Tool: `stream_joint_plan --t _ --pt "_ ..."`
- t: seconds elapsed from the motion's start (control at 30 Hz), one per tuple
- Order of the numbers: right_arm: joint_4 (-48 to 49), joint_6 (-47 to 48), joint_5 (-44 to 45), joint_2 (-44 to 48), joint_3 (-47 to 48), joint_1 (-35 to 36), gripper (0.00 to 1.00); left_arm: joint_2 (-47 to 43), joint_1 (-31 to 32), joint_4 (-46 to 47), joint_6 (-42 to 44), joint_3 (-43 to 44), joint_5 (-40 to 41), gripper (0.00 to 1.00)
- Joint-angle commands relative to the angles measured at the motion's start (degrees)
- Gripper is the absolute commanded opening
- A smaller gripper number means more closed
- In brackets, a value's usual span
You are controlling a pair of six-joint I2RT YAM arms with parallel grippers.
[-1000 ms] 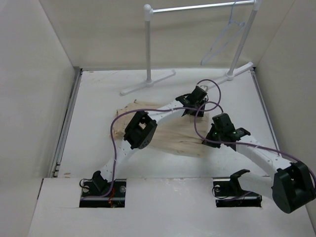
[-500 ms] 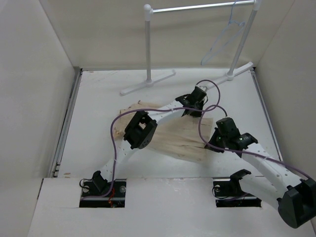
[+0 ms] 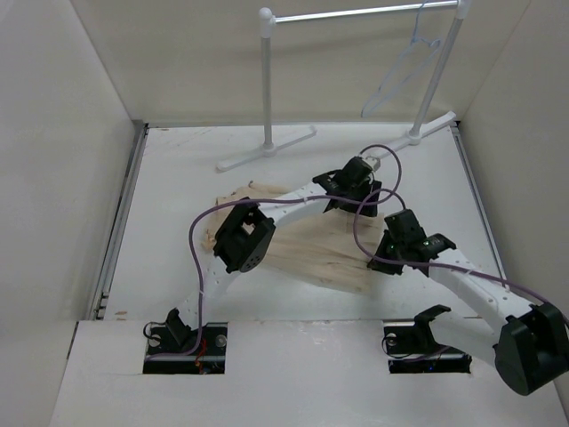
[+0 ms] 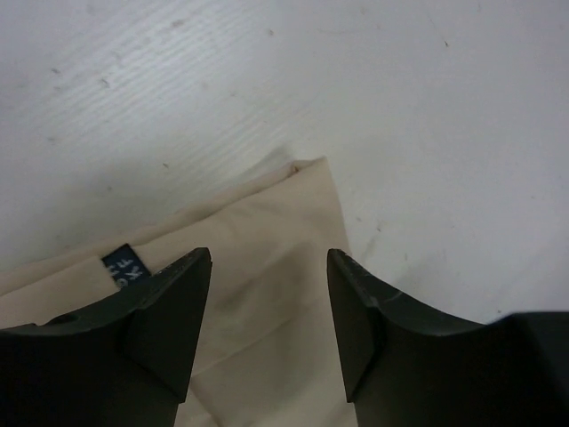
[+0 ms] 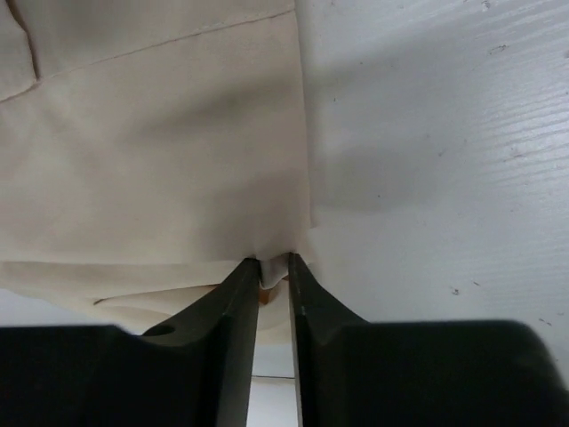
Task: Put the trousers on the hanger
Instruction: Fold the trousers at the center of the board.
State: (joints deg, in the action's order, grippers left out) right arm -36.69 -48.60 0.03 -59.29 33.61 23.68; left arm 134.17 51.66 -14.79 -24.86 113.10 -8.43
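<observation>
The right tool [image 5: 273, 261], clamped on the edge of the trousers [image 5: 160, 133], has hardly moved in half a second, while the left tool [image 4: 268, 258], fingers apart over their corner, has edged to the right; the trousers lie mid-bench [image 3: 178, 178], with the hanger [image 3: 404, 71] at 1 o'clock on the rail [image 3: 356, 13].

Soft wrinkled cloth trousers [image 3: 320, 258]: plain beige, dark blue label [image 4: 122, 264]. Thin triangular hanger [image 3: 396, 78] at one o'clock: pale bluish-white.

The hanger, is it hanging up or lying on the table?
Hanging up: the hanger hooks over the white rack's rail, with nothing on it.
</observation>
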Motion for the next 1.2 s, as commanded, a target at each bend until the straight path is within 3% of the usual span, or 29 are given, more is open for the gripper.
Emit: stream_joint_plan --t 0.0,0.07,0.17,0.27,0.33,0.63,0.77,0.83,0.97,1.17 --pt "2.59 0.61 0.32 -0.3 3.66 0.09 0.23 -2.07 2.43 -0.77 2.18 0.37 -5.28 0.5" --pt "1.8 0.7 0.93 0.22 3.92 0.35 0.26 -1.54 3.05 -1.21 3.06 0.8 -5.72 0.47" --pt "-0.39 0.87 3.12 1.36 4.27 0.97 0.37 -1.37 4.37 -1.82 5.52 1.07 -5.29 0.48" --pt "-1.9 1.4 3.84 2.33 4.1 1.06 0.26 -1.1 5.42 -1.91 7.72 1.07 -3.71 0.48" --pt "-1.81 1.66 3.22 2.25 3.58 1.06 0.23 -0.23 5.69 -2.44 7.99 1.77 -3.35 0.47" --pt "1.17 1.84 0.15 -0.47 2.78 1.06 0.28 2.41 5.43 -3.23 7.99 3.27 -1.77 0.45" --pt "1.88 1.84 -0.47 -2.06 2.78 1.06 0.2 2.85 5.34 -3.23 8.25 3.18 -1.77 0.44" --pt "1.8 1.84 -0.47 -2.32 3.04 1.06 0.1 3.12 5.34 -3.32 8.43 3.18 -1.68 0.38" --pt "1.01 1.31 0.05 -0.75 3.31 1.06 0.01 3.64 5.16 -3.58 9.48 3.09 0.5 0.16" --pt "-1.63 -0.35 -0.21 2.94 2.43 1.06 0.0 4.7 2.18 -5.08 10.62 2.66 13.16 0.09"
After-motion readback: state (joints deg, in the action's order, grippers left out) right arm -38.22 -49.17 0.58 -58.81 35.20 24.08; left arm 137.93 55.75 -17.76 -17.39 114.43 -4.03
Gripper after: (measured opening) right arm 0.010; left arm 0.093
